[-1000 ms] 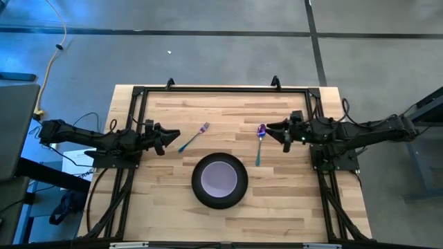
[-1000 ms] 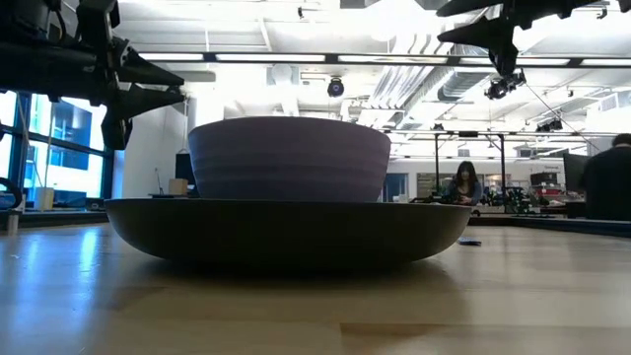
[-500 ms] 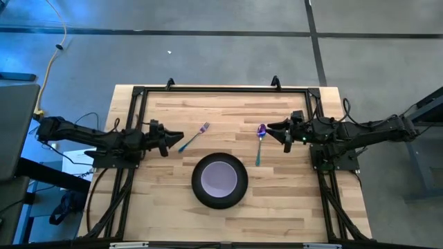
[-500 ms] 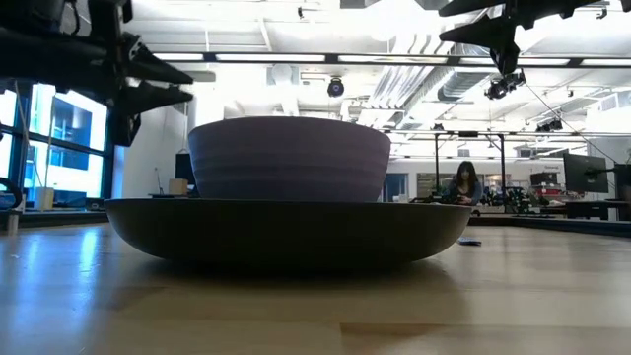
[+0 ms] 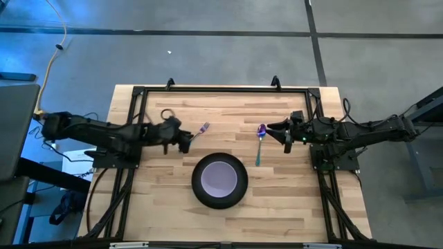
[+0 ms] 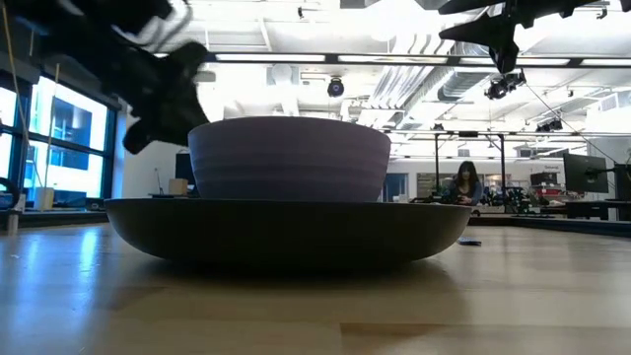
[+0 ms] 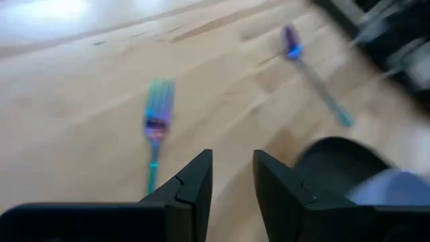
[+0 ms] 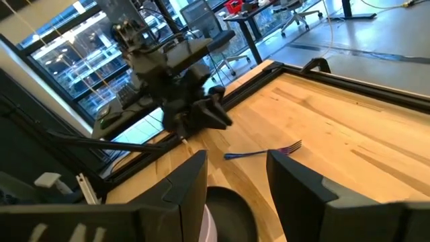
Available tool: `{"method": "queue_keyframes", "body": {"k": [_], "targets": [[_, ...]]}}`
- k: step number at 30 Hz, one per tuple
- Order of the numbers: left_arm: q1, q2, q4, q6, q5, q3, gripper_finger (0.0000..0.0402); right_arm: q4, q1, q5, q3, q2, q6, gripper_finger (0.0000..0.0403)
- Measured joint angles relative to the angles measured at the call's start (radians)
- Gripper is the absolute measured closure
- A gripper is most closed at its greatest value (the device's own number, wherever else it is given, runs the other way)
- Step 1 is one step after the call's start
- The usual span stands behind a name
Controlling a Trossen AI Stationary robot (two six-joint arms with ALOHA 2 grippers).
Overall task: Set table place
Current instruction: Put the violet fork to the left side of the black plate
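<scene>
High view: L fingers [image 5: 185,142] apart over fork [image 5: 199,130] handle, empty; R fingers [image 5: 273,131] apart beside spoon [image 5: 260,140].

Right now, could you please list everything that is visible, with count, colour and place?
table: one, light wood planks with black rail frame, under everything.
plate: one, black, round, near the table's middle, toward the front edge.
bowl: one, lavender, sitting in the plate.
fork: one, purple and teal, lying flat on the table, left of the plate and further back.
spoon: one, purple and teal, lying flat on the table, right of the plate and further back.
person: one, seated far off in the room behind the table.
left gripper: one, dark, open, over the fork's handle end.
right gripper: one, dark, open, beside the spoon.
</scene>
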Motion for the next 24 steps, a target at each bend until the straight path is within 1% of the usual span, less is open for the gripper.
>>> {"method": "queue_keyframes", "body": {"k": [3,7,9,11,15,18,24], "targets": [[0.079,0.097,-0.031,0.065,0.068,0.071,0.0307,0.0,0.0,-0.006,0.0,0.0,-0.012,0.0256],[0.177,0.204,-0.044,0.121,0.232,0.146,0.0307,0.0,0.0,-0.019,0.0,0.0,-0.013,0.0256],[0.221,0.247,-0.083,0.14,0.319,0.182,0.0307,0.0,0.0,-0.028,0.0,0.0,-0.013,0.0256],[0.254,0.288,-0.145,0.158,0.374,0.224,0.0307,0.0,0.0,-0.037,0.0,0.0,-0.013,0.0256],[0.287,0.345,-0.291,0.211,0.389,0.303,0.0307,-0.003,0.0,-0.049,0.0,0.0,-0.018,0.0256],[0.297,0.37,-0.345,0.243,0.392,0.347,0.0307,-0.004,0.0,-0.055,0.0,0.0,-0.031,0.0256],[0.297,0.408,-0.4,0.26,0.392,0.402,0.0307,-0.004,0.0,-0.059,0.0,0.0,-0.04,0.0256]]}}
